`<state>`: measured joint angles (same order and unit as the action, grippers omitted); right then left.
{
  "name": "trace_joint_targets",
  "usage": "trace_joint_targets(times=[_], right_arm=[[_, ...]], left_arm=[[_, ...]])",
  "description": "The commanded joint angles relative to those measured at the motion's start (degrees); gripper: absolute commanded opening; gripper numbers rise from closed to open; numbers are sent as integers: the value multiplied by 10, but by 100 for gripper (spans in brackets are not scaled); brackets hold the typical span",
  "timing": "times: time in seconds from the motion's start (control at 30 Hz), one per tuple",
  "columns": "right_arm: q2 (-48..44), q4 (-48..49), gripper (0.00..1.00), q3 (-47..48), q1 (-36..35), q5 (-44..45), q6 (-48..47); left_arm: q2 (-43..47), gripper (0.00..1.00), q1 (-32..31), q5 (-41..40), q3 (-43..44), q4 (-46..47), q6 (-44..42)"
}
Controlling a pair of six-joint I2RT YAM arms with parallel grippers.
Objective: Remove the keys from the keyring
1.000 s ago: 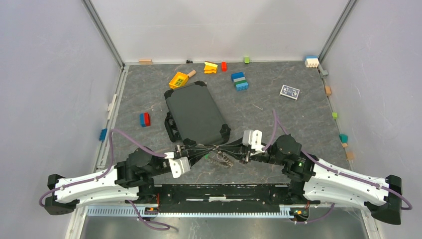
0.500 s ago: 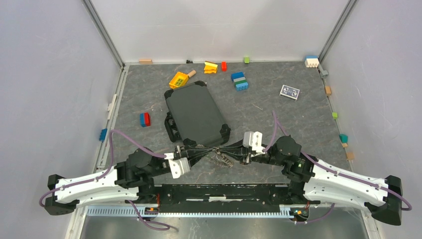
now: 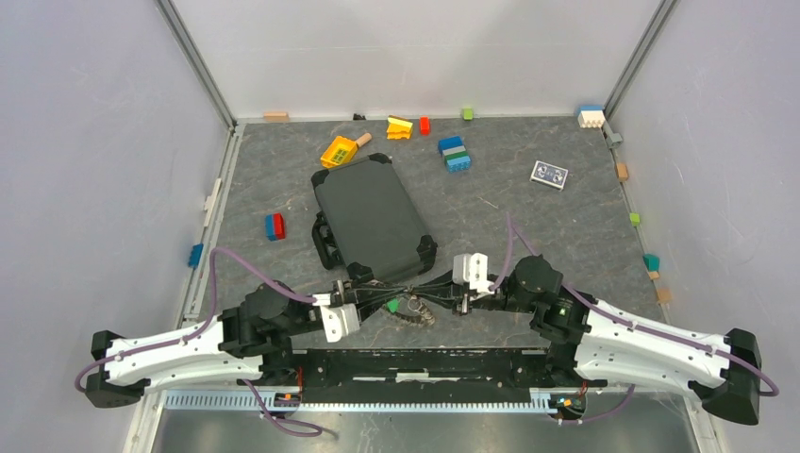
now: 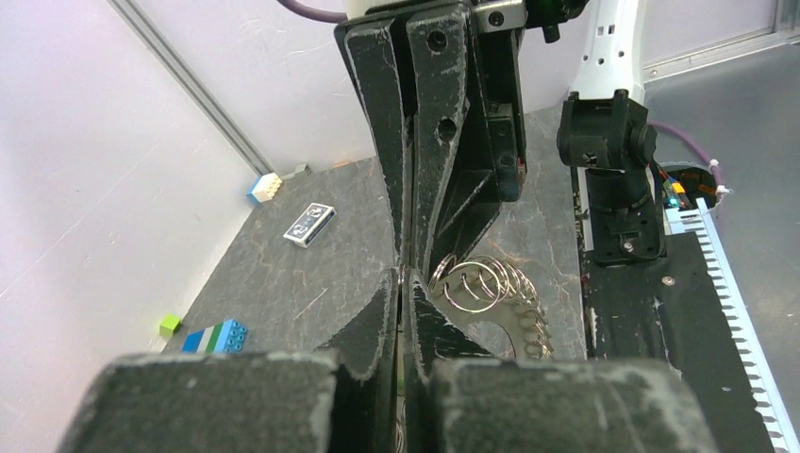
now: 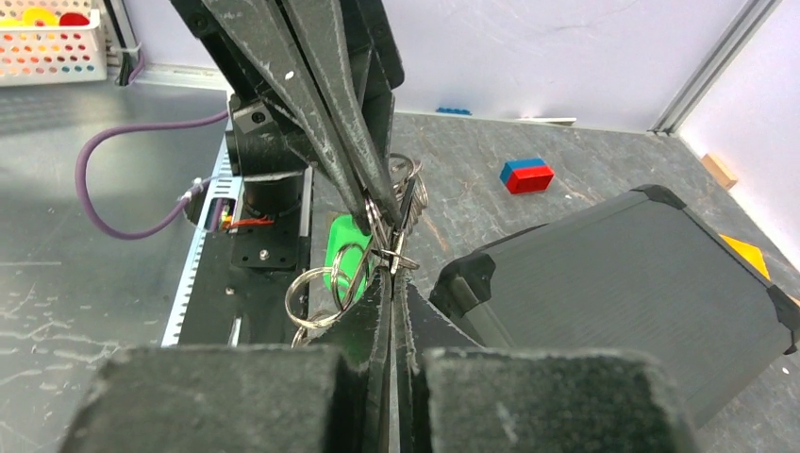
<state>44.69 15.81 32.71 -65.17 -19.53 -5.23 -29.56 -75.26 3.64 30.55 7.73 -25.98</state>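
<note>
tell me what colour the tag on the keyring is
Green. The tag shows best in the right wrist view.

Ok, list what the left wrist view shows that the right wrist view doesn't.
Only the left wrist view: the toothed fan of keys, a card box and a blue-green brick stack. Only the right wrist view: the green tag, the black case and a red-and-blue brick. Both: the left end effector and right end effector, shut tip to tip on the keyring.
</note>
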Motion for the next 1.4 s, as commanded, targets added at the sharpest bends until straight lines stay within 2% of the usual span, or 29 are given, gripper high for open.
trace_joint_targets(times=[0.0, 0.27, 0.5, 0.6, 0.97, 1.37], right_arm=[[11, -30, 0, 16, -3, -50, -12], [6, -87, 1, 29, -3, -33, -46], [-32, -71, 29, 22, -3, -2, -58], [-55, -54, 35, 7, -3, 4, -64], [-83, -29, 37, -6, -3, -4, -46], [-63, 78, 29, -30, -3, -17, -1]], left_arm=[[8, 2, -1, 5, 8, 62, 9], [9, 2, -1, 6, 8, 59, 8], [11, 2, -1, 5, 1, 65, 11], [12, 2, -1, 4, -3, 69, 11], [16, 2, -1, 5, -24, 109, 24], [10, 2, -1, 10, -29, 124, 30]])
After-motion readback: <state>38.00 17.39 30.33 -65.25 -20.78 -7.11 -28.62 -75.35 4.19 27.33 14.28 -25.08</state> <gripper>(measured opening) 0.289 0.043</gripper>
